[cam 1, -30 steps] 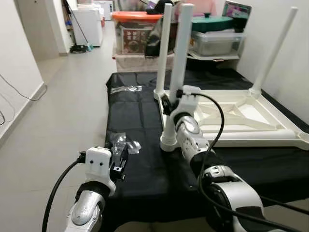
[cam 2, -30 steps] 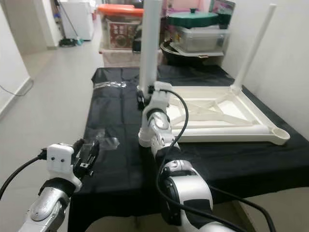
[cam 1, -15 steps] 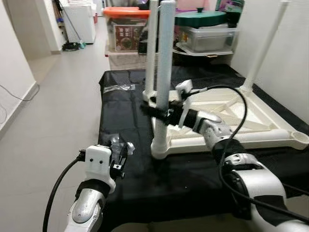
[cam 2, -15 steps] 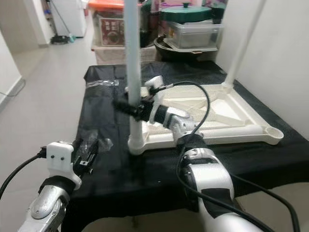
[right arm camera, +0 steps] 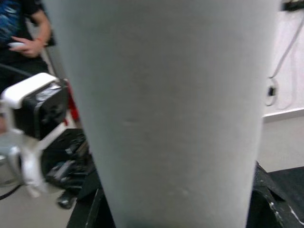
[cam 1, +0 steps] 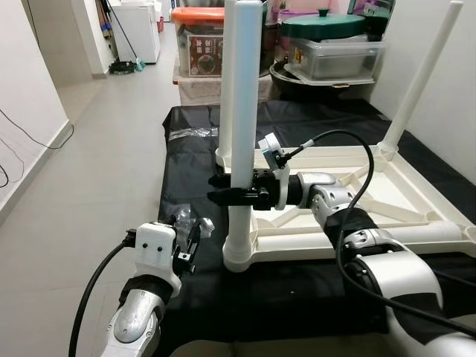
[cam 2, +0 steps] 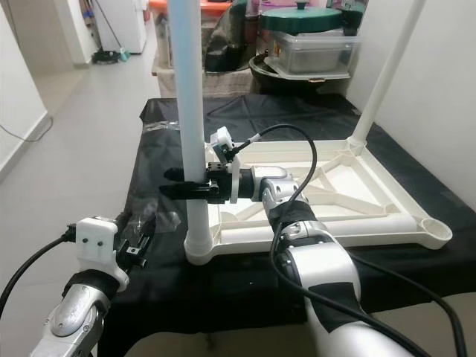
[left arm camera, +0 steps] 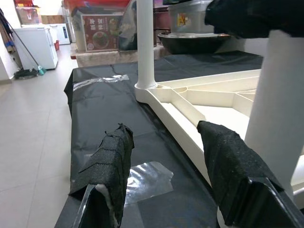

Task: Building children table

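A white plastic children's table (cam 1: 387,223) lies upside down on a black-covered surface (cam 1: 201,163). Its near-left leg (cam 1: 242,89) stands upright in its corner socket, and my right gripper (cam 1: 220,188) is shut on it at mid height, one black finger on each side. The same leg (right arm camera: 166,95) is very close in the right wrist view. Two more legs stand at the back left (left arm camera: 145,42) and back right (cam 1: 424,74). The near-right corner socket (cam 2: 435,232) holds nothing. My left gripper (left arm camera: 164,166) hovers open at the cover's near-left edge, with nothing between its fingers.
Clear tape is stuck to the cover just beyond my left gripper, and more (cam 1: 192,134) at the cover's far left. Storage boxes and pots (cam 1: 327,44) are stacked behind. Tiled floor (cam 1: 97,149) lies to the left, a wall to the right. A person's arm (right arm camera: 26,33) appears in the right wrist view.
The camera has barely shifted. My right arm went from reaching forward at the near leg to reaching across level, its fingers clasped round the leg. My left gripper has stayed in place.
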Available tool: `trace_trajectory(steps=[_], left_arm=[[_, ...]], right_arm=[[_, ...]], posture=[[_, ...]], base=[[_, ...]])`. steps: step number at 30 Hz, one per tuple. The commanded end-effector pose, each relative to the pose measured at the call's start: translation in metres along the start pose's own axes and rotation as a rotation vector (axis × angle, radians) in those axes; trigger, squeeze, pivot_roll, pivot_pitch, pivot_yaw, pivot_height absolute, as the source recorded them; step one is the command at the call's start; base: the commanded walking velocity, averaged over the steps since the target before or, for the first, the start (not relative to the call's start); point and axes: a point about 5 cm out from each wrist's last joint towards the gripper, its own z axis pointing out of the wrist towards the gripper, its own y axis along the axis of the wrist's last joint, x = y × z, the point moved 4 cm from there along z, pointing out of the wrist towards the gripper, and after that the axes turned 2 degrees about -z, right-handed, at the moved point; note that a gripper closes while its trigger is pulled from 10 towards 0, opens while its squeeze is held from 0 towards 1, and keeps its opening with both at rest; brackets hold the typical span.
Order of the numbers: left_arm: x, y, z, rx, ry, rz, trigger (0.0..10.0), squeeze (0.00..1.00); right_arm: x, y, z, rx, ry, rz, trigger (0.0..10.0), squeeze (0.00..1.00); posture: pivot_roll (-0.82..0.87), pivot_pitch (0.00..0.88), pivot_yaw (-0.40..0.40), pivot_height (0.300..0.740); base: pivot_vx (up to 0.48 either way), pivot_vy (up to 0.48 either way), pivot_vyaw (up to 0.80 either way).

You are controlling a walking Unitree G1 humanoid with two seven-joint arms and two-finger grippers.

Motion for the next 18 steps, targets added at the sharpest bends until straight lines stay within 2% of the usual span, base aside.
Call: trace_trajectory(steps=[1, 7, 8, 9, 11, 12, 13, 14, 15, 16, 17, 18], left_arm=[[-0.001, -0.003, 0.001, 0.007, -0.002, 0.001, 10.0, 0.0], [-0.001, -0.003, 0.0, 0.009, -0.002, 0.0, 10.0, 0.0], [-0.001, -0.004, -0.001, 0.01, -0.005, -0.001, 10.0, 0.0], [-0.002, -0.004, -0.001, 0.012, -0.007, -0.001, 10.0, 0.0], [-0.002, -0.004, -0.001, 0.012, -0.007, -0.001, 10.0, 0.0], [-0.002, -0.004, -0.002, 0.013, -0.008, 0.0, 10.0, 0.0], [-0.001, -0.004, -0.002, 0.013, -0.007, 0.0, 10.0, 0.0], [-0.001, -0.004, -0.002, 0.013, -0.007, 0.0, 10.0, 0.0], [0.0, -0.005, -0.002, 0.015, -0.005, 0.0, 10.0, 0.0], [0.0, -0.005, -0.002, 0.015, -0.005, 0.0, 10.0, 0.0], [0.0, -0.006, -0.002, 0.017, -0.005, 0.0, 10.0, 0.0], [0.0, -0.006, -0.002, 0.017, -0.005, 0.0, 10.0, 0.0]], right_arm=[[-0.002, -0.002, 0.006, -0.034, -0.034, 0.041, 0.0, 0.0], [-0.005, -0.001, 0.006, -0.052, -0.062, 0.045, 0.0, 0.0], [-0.022, -0.001, 0.008, -0.078, -0.272, 0.021, 0.0, 0.0], [-0.043, -0.003, 0.003, -0.087, -0.533, 0.006, 0.0, 0.0], [-0.043, -0.003, 0.003, -0.087, -0.533, 0.006, 0.0, 0.0], [-0.064, -0.015, -0.016, -0.024, -0.86, 0.004, 0.0, 0.0], [-0.077, -0.024, -0.042, 0.004, -1.151, 0.021, 0.0, 0.0], [-0.077, -0.024, -0.042, 0.004, -1.151, 0.021, 0.0, 0.0], [-0.082, -0.032, -0.068, 0.008, -1.388, 0.044, 0.0, 0.0], [-0.082, -0.032, -0.068, 0.008, -1.388, 0.044, 0.0, 0.0], [-0.082, -0.039, -0.084, -0.01, -1.549, 0.074, 0.0, 0.0], [-0.082, -0.039, -0.084, -0.01, -1.549, 0.074, 0.0, 0.0]], posture=[[-0.05, 0.0, -0.035, 0.74], [-0.05, 0.0, -0.026, 0.74], [-0.04, 0.0, -0.02, 0.74], [-0.03, 0.0, -0.019, 0.74], [-0.03, 0.0, -0.019, 0.74], [-0.03, 0.0, -0.019, 0.74], [-0.03, 0.0, -0.025, 0.74], [-0.03, 0.0, -0.025, 0.74], [-0.03, 0.0, -0.022, 0.74], [-0.03, 0.0, -0.022, 0.74], [-0.03, 0.0, -0.022, 0.74], [-0.03, 0.0, -0.022, 0.74]], base=[[0.0, 0.0, 0.0], [0.0, 0.0, 0.0], [0.0, 0.0, 0.0], [0.0, 0.0, 0.0], [0.0, 0.0, 0.0], [0.0, 0.0, 0.0], [0.0, 0.0, 0.0], [0.0, 0.0, 0.0], [0.0, 0.0, 0.0], [0.0, 0.0, 0.0], [0.0, 0.0, 0.0], [0.0, 0.0, 0.0]])
